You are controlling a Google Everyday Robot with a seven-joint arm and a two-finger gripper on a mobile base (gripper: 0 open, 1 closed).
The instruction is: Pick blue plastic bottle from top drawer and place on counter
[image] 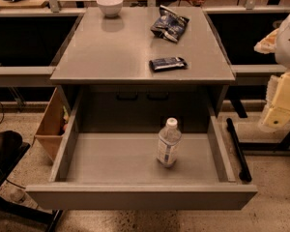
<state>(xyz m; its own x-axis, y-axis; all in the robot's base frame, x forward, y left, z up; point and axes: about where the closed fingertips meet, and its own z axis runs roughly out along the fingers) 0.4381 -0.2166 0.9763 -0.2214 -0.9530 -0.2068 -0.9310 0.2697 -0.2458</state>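
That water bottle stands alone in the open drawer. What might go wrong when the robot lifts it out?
The blue plastic bottle stands upright and unsupported in the top drawer; a glancing touch could tip it. The gripper sits at the right edge of view, so reaching in may clip the drawer's right wall. On the counter, the dark snack packet near the front edge could be knocked during placing.

The blue plastic bottle is standing up in the open top drawer. The gripper is hanging far off on the right.
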